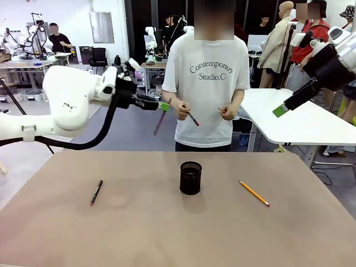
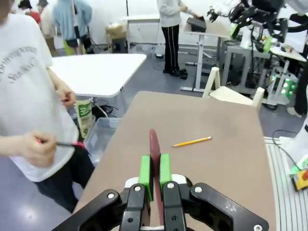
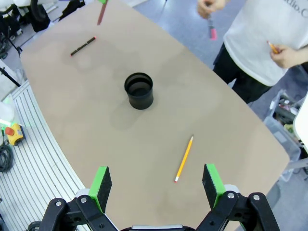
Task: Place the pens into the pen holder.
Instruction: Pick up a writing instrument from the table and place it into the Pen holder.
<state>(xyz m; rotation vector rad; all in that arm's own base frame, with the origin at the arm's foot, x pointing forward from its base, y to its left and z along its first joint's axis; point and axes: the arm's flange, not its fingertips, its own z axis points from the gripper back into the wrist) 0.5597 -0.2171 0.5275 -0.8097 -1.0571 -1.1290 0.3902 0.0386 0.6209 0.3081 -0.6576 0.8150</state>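
My left gripper [image 1: 163, 107] is high above the table's far edge, left of the person, and is shut on a reddish-brown pen [image 1: 159, 123] that hangs down from it. The left wrist view has that pen [image 2: 154, 144] clamped between the green pads [image 2: 146, 169]. The black mesh pen holder [image 1: 190, 178] stands mid-table. A black pen with red ends [image 1: 96, 192] lies to its left and a yellow pencil [image 1: 254, 193] to its right. My right gripper [image 3: 156, 183] is open, high above the right part of the table.
The person stands at the far side and holds a dark pen [image 1: 192, 118] in one hand and something small and reddish in the other hand [image 1: 227, 111]. A white table [image 1: 295, 119] stands behind on the right. The brown table [image 1: 167, 239] has bare room near me.
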